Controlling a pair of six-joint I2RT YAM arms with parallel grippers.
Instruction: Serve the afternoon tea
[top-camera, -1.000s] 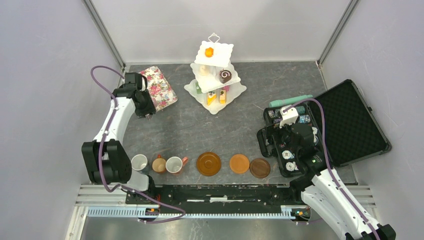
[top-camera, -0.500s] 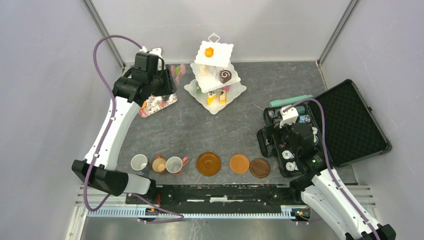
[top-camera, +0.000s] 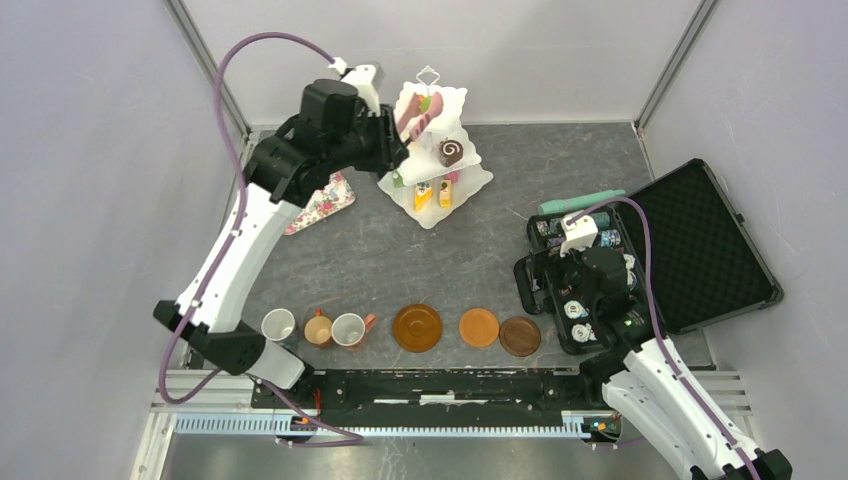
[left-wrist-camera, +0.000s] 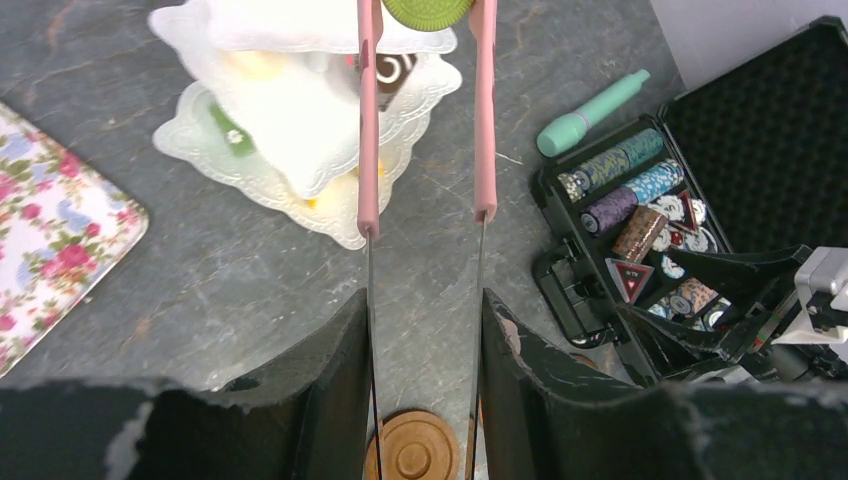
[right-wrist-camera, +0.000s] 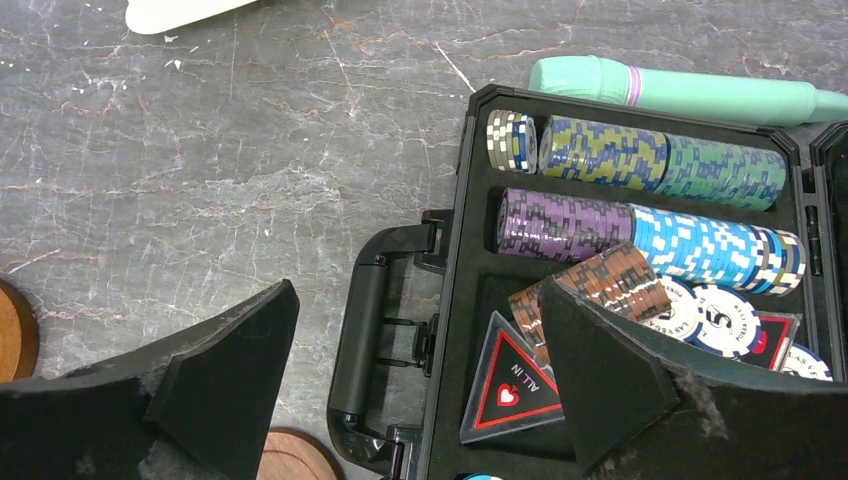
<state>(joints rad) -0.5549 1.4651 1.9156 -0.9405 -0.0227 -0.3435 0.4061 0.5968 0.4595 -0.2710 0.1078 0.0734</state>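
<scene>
Seen from above, the left hand (left-wrist-camera: 424, 395) is closed narrowly on pink tongs (left-wrist-camera: 368, 120), which pinch a round green cake (left-wrist-camera: 428, 10) over the top tier of the white stand (top-camera: 476, 180) at upper centre of the frame. Three mugs (top-camera: 318, 328) and three saucers (top-camera: 479, 327) sit in a row along the lower edge of the tabletop (top-camera: 350, 250). At lower right, the right hand (right-wrist-camera: 420, 370) hangs wide open and empty over an open case (top-camera: 700, 250) of poker chips.
</scene>
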